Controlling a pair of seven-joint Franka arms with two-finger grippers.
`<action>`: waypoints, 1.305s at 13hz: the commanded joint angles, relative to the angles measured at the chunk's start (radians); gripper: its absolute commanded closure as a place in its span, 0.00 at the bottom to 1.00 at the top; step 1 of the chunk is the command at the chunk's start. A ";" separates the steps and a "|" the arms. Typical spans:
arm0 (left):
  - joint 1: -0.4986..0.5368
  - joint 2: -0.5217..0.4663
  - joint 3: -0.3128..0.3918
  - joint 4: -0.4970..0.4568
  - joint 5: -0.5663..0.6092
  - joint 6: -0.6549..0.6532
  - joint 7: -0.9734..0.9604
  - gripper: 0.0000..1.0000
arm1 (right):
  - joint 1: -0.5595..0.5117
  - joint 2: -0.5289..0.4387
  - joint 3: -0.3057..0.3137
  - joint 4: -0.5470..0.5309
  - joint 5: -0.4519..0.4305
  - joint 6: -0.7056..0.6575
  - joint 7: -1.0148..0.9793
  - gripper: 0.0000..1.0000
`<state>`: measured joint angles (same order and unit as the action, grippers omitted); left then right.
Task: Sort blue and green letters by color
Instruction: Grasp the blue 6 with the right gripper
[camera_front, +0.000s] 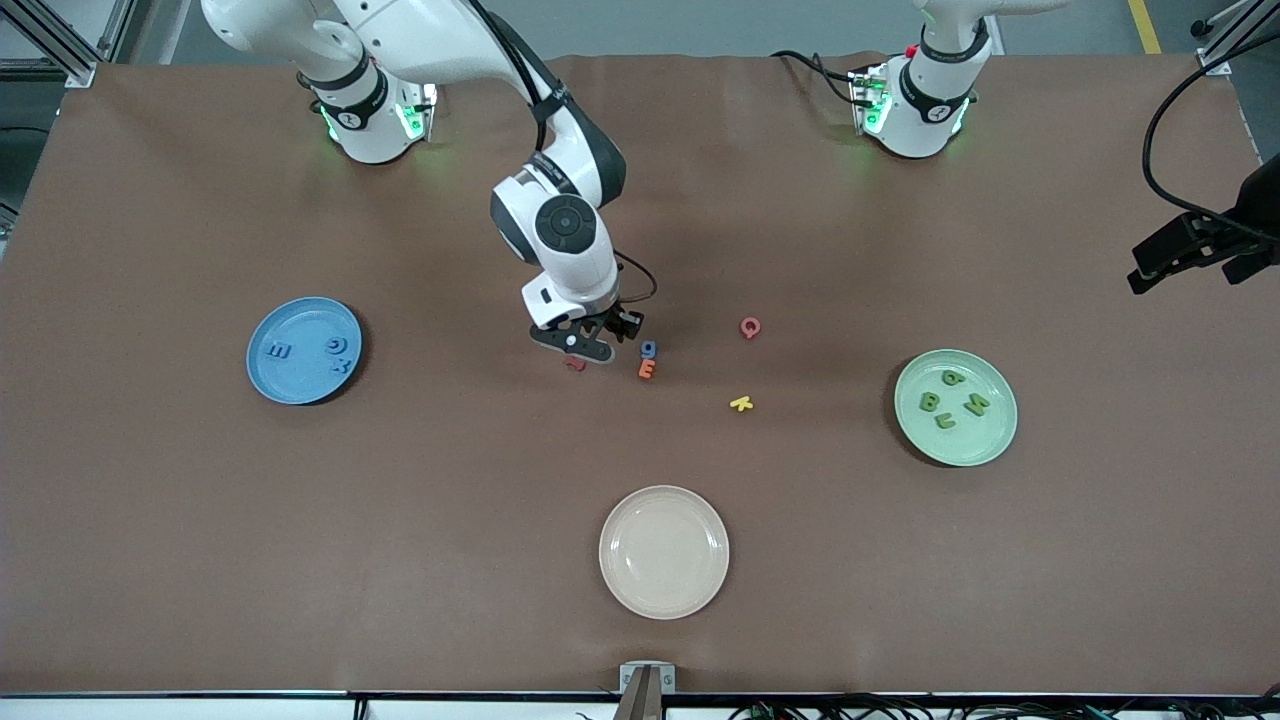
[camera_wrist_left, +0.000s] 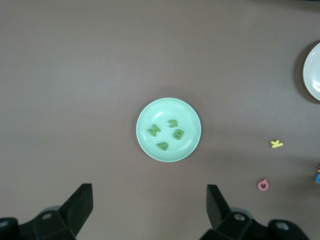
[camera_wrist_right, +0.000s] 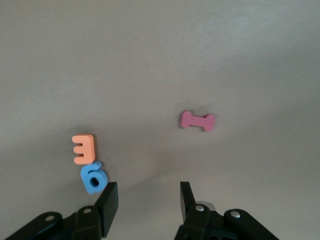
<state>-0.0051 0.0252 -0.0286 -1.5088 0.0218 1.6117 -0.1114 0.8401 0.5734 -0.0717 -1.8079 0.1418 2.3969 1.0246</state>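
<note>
Brown-covered table (camera_front: 200, 560), grey floor (camera_front: 700, 25)

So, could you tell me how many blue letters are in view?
4: three blue letters on the blue plate, one on the table beside the orange letter.

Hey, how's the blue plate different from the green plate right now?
The blue plate is medium blue and lies toward the right arm's end of the table; the green plate is pale green and lies toward the left arm's end. The blue plate holds three blue letters, the green plate four green letters. Both are round, alike in size, and carry letters matching their own color.
</note>
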 joint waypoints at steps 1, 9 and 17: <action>-0.021 0.010 -0.003 0.006 -0.009 0.014 0.009 0.00 | 0.019 0.063 -0.014 0.093 0.006 -0.008 0.055 0.42; -0.056 0.056 -0.034 0.001 0.003 0.014 -0.001 0.00 | 0.074 0.181 -0.017 0.211 -0.005 -0.002 0.143 0.42; -0.059 0.050 -0.033 0.006 0.001 0.034 0.001 0.00 | 0.100 0.249 -0.020 0.234 -0.067 0.063 0.210 0.42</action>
<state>-0.0733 0.0930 -0.0614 -1.5045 0.0217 1.6455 -0.1140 0.9238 0.7722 -0.0786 -1.6087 0.1019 2.4111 1.1927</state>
